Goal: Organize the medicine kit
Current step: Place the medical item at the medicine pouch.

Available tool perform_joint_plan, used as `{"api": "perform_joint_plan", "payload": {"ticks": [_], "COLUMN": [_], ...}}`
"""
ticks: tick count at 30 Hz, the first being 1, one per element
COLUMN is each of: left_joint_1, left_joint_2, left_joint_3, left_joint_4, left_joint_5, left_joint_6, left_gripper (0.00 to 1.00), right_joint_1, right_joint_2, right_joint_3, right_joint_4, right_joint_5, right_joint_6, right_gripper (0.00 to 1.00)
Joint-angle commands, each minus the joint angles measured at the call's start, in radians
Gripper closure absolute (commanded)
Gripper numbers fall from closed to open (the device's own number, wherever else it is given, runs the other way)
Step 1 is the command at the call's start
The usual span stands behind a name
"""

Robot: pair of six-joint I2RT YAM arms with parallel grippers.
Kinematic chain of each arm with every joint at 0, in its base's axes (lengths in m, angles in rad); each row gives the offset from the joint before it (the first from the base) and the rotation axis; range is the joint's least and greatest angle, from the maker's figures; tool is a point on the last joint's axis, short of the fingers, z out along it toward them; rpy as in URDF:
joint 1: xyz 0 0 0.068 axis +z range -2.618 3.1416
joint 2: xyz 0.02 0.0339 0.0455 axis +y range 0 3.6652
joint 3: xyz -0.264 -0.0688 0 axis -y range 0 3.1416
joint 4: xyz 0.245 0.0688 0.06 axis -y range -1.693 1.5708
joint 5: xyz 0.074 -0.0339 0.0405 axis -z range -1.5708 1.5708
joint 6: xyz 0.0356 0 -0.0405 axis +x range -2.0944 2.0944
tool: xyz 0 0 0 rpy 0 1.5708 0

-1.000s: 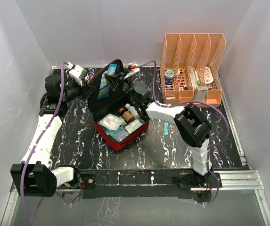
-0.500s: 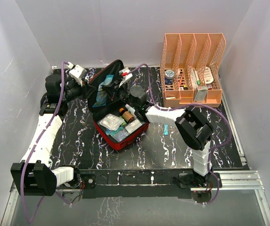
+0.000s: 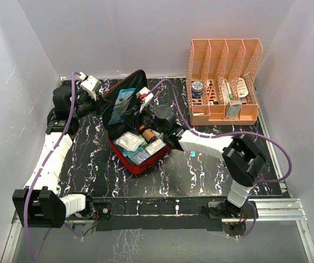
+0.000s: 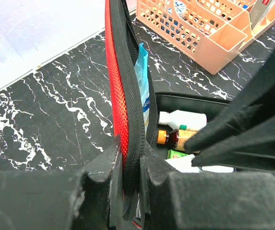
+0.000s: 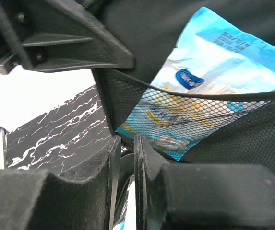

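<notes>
Medicine kit lid (image 4: 113,72) sits clamped in the left jaws; right jaws, barely parted, face its mesh pocket (image 5: 214,124).

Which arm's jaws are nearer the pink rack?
Right. The right jaws are at the inner face of the kit's raised lid, on the side toward the rack. The left jaws clamp the lid's edge from the side away from it.

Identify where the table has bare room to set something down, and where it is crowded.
Bare marble: the front strip between the medicine kit and the near edge of the table, and the patch between the kit and the left arm. Crowded: the kit's tray, its raised lid where both arms meet, and the back-right corner by the file rack.
</notes>
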Motion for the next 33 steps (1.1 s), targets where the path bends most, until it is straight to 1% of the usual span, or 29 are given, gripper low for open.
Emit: {"api": "perform_joint_plan", "payload": {"ticks": [1,4,7,9,13,17,19,22,25,28,31,33], "left_joint_1": [-0.010,-0.010,-0.010,-0.011,-0.017,-0.019,-0.021,-0.023,-0.027,-0.029,-0.030,-0.030], "left_joint_2": [-0.018,-0.015,-0.014,-0.016,-0.021,-0.025,-0.029,-0.032,-0.034,-0.034,-0.031,-0.029], "left_joint_3": [0.033,0.035,0.039,0.040,0.042,0.045,0.044,0.047,0.045,0.043,0.042,0.044], "left_joint_4": [-0.006,-0.004,-0.008,-0.013,-0.026,-0.040,-0.045,-0.052,-0.060,-0.065,-0.067,-0.071], "left_joint_5": [0.049,0.051,0.057,0.060,0.069,0.074,0.078,0.082,0.085,0.089,0.098,0.108], "left_joint_6": [0.008,0.007,0.007,0.010,0.017,0.025,0.028,0.031,0.035,0.038,0.043,0.047], "left_gripper": [1.00,1.00,1.00,1.00,1.00,1.00,1.00,1.00,1.00,1.00,1.00,1.00], "right_joint_1": [0.012,0.003,-0.027,-0.037,-0.062,-0.087,-0.097,-0.111,-0.128,-0.152,-0.176,-0.185], "right_joint_2": [-0.136,-0.167,-0.153,-0.122,-0.040,0.047,0.077,0.111,0.121,0.118,0.125,0.139], "right_joint_3": [-0.036,-0.075,-0.061,-0.014,0.091,0.181,0.225,0.277,0.294,0.302,0.322,0.340], "right_joint_4": [-0.028,-0.006,0.026,0.027,0.029,0.053,0.058,0.054,0.042,0.022,-0.005,-0.019], "right_joint_5": [0.061,0.163,0.192,0.190,0.178,0.168,0.147,0.101,0.030,-0.041,-0.123,-0.188], "right_joint_6": [-0.049,-0.045,-0.021,-0.029,-0.035,-0.031,-0.027,-0.029,-0.041,-0.052,-0.056,-0.054], "right_gripper": [0.83,0.82,0.80,0.77,0.68,0.66,0.65,0.60,0.52,0.48,0.48,0.53]}}
